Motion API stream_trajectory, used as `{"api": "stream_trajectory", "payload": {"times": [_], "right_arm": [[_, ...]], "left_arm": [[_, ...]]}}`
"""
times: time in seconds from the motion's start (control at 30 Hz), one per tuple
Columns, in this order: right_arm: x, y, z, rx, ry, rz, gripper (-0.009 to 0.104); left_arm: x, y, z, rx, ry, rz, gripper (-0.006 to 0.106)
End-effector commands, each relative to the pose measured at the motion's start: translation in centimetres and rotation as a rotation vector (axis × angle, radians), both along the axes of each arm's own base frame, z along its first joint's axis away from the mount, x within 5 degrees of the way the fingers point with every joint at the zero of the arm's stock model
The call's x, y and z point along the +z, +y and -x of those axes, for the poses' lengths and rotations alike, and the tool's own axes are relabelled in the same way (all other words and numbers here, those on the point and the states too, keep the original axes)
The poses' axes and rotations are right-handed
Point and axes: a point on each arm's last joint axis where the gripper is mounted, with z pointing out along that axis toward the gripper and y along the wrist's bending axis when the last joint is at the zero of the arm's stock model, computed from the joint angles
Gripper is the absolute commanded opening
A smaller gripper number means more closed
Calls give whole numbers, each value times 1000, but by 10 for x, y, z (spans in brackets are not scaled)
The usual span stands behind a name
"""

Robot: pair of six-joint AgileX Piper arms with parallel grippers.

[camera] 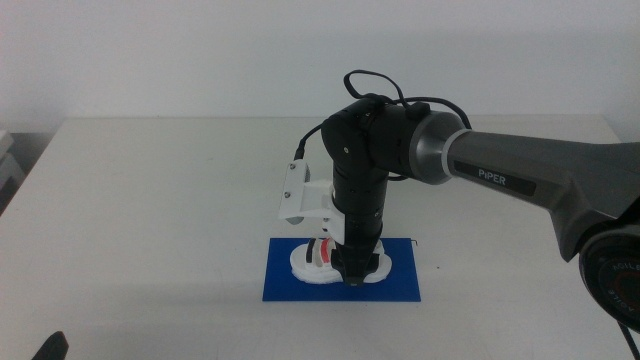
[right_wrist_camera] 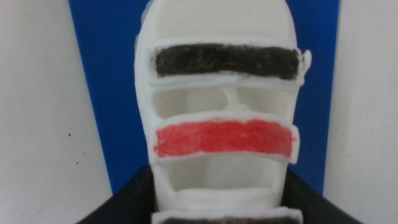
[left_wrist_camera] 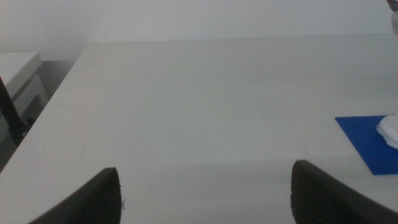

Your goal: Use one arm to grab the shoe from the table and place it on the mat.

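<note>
The white shoe [camera: 312,262] with black and red straps lies flat on the blue mat [camera: 400,285] near the table's front middle. My right arm reaches in from the right and points straight down, and the right gripper [camera: 355,268] is shut on the shoe. In the right wrist view the dark jaws hug both sides of the shoe [right_wrist_camera: 224,99] at one end, with the mat [right_wrist_camera: 106,74] showing on either side. My left gripper [left_wrist_camera: 205,193] waits open at the near left, seeing a corner of the mat [left_wrist_camera: 367,140] and an edge of the shoe [left_wrist_camera: 390,130].
The off-white table [camera: 150,200] spreads wide to the left and behind the mat. The right arm's white camera bracket [camera: 298,195] hangs just above the shoe. The left gripper's tip [camera: 50,347] shows at the bottom left edge.
</note>
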Motion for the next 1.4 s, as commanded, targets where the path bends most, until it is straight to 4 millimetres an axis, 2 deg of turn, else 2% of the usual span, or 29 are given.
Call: {"api": "stream_trajectory", "payload": {"times": [0.0, 0.03, 0.07, 0.13, 0.23, 0.33, 0.37, 0.47, 0.57, 0.67, 0.83, 1.03, 1.13, 1.23, 1.37], "right_arm": [[38, -1, 0, -1, -75, -58, 8], [38, -1, 0, -1, -76, -59, 11], [38, 0, 1, -5, -70, -69, 40], [38, 1, 1, -7, -64, -76, 55], [38, 1, 1, -7, -64, -76, 68], [38, 1, 1, -7, -65, -75, 75], [38, 0, 1, -11, -64, -74, 76], [67, -9, 3, -112, -73, -155, 76], [109, -28, 11, -229, -111, -222, 75], [145, -60, 24, -452, -130, -313, 75], [174, -127, 56, -757, -225, -472, 75], [190, -199, 115, -972, -398, -656, 75], [190, -225, 147, -1019, -512, -733, 75], [178, -241, 177, -1041, -615, -800, 75], [157, -250, 209, -1049, -715, -913, 75]], "left_arm": [[6, 0, -1, 4, -85, 16, 94], [6, 0, -1, 4, -85, 16, 94], [6, 0, -1, 4, -85, 16, 94], [6, 0, -1, 4, -85, 16, 94], [6, 0, -1, 4, -85, 16, 94], [6, 0, -1, 4, -85, 16, 94], [6, 0, -1, 4, -85, 16, 94], [6, 0, -1, 4, -85, 16, 94], [6, 0, -1, 4, -85, 16, 94], [6, 0, -1, 4, -85, 16, 94], [6, 0, -1, 4, -85, 16, 94], [6, 0, -1, 4, -85, 16, 94], [6, 0, -1, 4, -85, 16, 94], [6, 0, -1, 4, -85, 16, 94], [6, 0, -1, 4, -85, 16, 94]]}}
